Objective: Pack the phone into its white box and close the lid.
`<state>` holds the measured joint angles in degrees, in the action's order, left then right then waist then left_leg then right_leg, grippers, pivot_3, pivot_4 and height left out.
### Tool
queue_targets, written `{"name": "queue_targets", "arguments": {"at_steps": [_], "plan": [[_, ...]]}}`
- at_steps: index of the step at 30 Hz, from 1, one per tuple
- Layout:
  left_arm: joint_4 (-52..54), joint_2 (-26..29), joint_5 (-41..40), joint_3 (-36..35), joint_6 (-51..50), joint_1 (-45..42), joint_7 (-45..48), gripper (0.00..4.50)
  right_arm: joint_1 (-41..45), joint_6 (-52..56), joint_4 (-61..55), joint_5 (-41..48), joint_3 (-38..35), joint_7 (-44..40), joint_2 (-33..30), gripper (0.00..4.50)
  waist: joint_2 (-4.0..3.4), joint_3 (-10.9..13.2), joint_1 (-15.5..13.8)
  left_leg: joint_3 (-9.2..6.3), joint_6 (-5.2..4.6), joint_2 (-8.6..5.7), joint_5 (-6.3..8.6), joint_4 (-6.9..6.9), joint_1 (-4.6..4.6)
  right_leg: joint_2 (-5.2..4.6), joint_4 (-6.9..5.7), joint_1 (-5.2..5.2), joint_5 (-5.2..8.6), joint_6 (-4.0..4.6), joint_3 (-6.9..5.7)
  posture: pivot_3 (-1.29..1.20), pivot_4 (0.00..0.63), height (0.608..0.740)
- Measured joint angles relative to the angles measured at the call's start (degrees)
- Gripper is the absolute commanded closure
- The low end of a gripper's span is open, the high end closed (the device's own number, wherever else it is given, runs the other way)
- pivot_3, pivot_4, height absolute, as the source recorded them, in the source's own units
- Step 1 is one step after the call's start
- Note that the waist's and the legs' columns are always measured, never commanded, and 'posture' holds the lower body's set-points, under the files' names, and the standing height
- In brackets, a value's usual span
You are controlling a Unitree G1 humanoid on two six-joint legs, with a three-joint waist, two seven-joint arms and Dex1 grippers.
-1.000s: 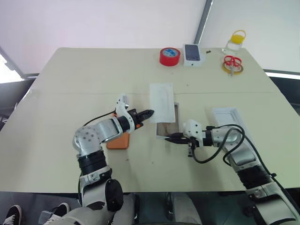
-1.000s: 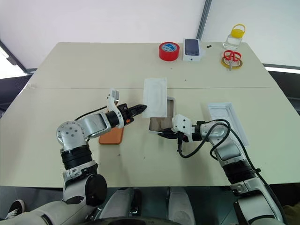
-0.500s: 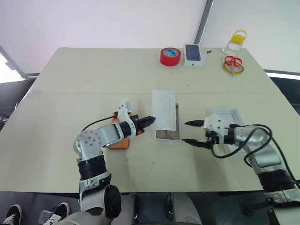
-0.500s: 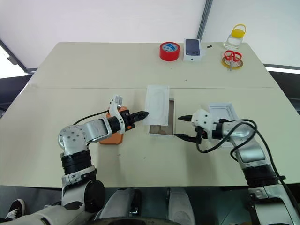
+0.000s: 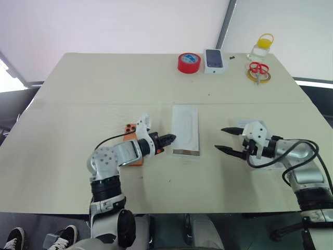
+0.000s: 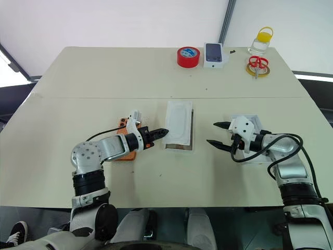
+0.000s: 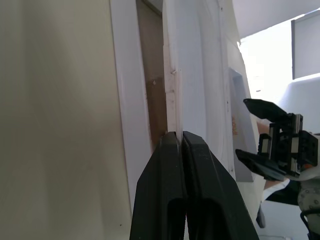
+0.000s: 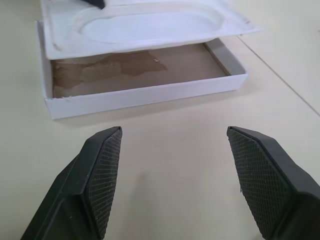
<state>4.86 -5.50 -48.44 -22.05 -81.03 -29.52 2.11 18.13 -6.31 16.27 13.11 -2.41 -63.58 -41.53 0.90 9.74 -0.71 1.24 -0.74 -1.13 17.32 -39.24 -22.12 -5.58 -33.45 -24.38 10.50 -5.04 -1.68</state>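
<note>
Far edge — red tape roll (image 5: 188, 62), carton (image 5: 214, 60), scissors (image 5: 257, 70).

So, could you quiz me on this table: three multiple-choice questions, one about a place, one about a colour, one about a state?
1. Where is the phone relative to the box?
A. Inside it
B. On the table, to its left
C. On top of it

2. What colour is the tape roll?
A. Red
B. Blue
C. Green

3. How is the right pincer?
A. Shut on the phone
B. Shut on the box
C. Open and empty

Answers:
1. B, the orange phone lies on the table left of the box.
2. A, the roll at the far edge is red.
3. C, its two fingers stand wide apart with nothing between them.
</note>
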Motion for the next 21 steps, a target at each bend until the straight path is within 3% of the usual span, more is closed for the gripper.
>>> {"name": "queue_targets", "arguments": {"at_steps": [7, 8, 10, 12, 21], "plan": [[0.0, -0.55, -0.45, 0.2, -1.55, 0.0, -0.03, 4.5, 2.17, -1.83, 1.63, -0.79, 0.28, 0.48, 0.73, 1.01, 0.0, 0.0, 0.01, 0.0, 0.0, 0.0, 0.0, 0.0, 0.0, 0.0, 0.0, 0.0, 0.0, 0.0, 0.0, 0.0, 0.15, 0.74], [0.0, -0.67, -0.83, 0.01, -2.1, -0.01, 0.05, 3.89, 2.45, -2.04, 1.94, -0.92, 0.28, 0.48, 0.72, 0.94, 0.0, 0.0, 0.01, 0.0, 0.0, 0.0, 0.0, 0.0, 0.0, 0.0, 0.0, 0.0, 0.0, 0.0, 0.0, 0.0, 0.15, 0.74], [0.0, -0.7, -0.95, -0.24, -2.4, -0.03, 0.05, 3.16, 2.62, -2.42, 2.16, -1.1, 0.33, 0.49, 0.78, 0.94, 0.0, 0.0, 0.01, 0.0, 0.0, 0.0, 0.0, 0.0, 0.0, 0.0, 0.0, 0.0, 0.0, 0.0, 0.0, 0.0, 0.15, 0.74], [0.06, -0.53, -1.13, -0.28, -2.36, -0.46, 0.26, 2.15, 2.62, -2.61, 2.66, -1.16, 0.45, 0.51, 1.15, 0.94, 0.0, 0.0, 0.01, 0.0, 0.0, 0.0, 0.0, 0.0, 0.0, 0.0, 0.0, 0.0, 0.0, 0.0, 0.0, 0.0, 0.15, 0.74], [2.77, 1.74, -1.09, -0.27, -2.19, -3.03, 0.11, 2.15, 3.16, -2.9, 3.15, -1.51, 1.19, 1.19, 2.15, 0.94, 0.0, 0.0, 0.06, 0.0, 0.02, 0.01, -0.01, 0.0, 0.01, 0.0, 0.0, 0.0, 0.0, 0.0, 0.0, 0.0, 0.15, 0.74]]}}
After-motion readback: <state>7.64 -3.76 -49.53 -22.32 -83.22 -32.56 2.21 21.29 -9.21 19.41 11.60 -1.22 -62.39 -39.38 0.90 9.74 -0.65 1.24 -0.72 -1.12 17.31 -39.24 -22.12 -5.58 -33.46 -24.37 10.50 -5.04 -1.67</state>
